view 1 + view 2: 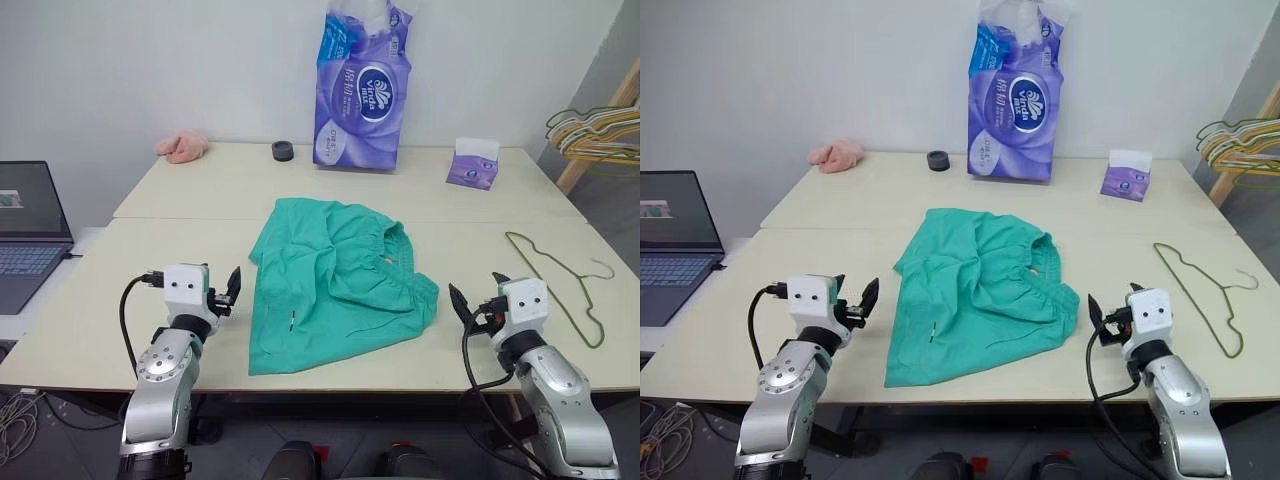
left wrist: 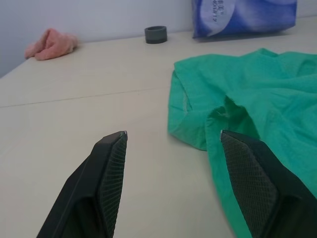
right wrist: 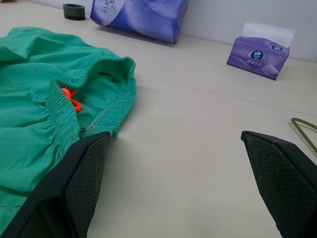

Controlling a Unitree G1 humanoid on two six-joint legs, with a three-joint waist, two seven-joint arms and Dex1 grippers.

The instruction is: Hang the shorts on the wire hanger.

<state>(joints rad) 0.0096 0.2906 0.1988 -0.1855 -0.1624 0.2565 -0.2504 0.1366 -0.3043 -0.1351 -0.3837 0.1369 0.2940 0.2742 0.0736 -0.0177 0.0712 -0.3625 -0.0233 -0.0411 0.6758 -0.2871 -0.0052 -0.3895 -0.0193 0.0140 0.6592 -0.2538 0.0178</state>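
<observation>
The teal-green shorts [image 1: 335, 280] lie rumpled in the middle of the table, with the gathered waistband and its orange-red tag [image 3: 72, 99] turned toward the right. The thin olive wire hanger [image 1: 551, 290] lies flat near the table's right edge, apart from the shorts. My left gripper [image 1: 232, 287] hovers level just left of the shorts' left edge, open with nothing between its fingers [image 2: 111, 163]. My right gripper [image 1: 476, 290] hovers level between the waistband and the hanger, wide open and empty.
At the back of the table [image 1: 150, 250] stand a tall purple tissue pack [image 1: 362, 90], a small purple tissue box [image 1: 472, 165], a black tape roll [image 1: 283, 151] and a pink cloth lump [image 1: 182, 147]. A laptop [image 1: 25, 225] sits at far left. A bundle of hangers [image 1: 595, 125] is at far right.
</observation>
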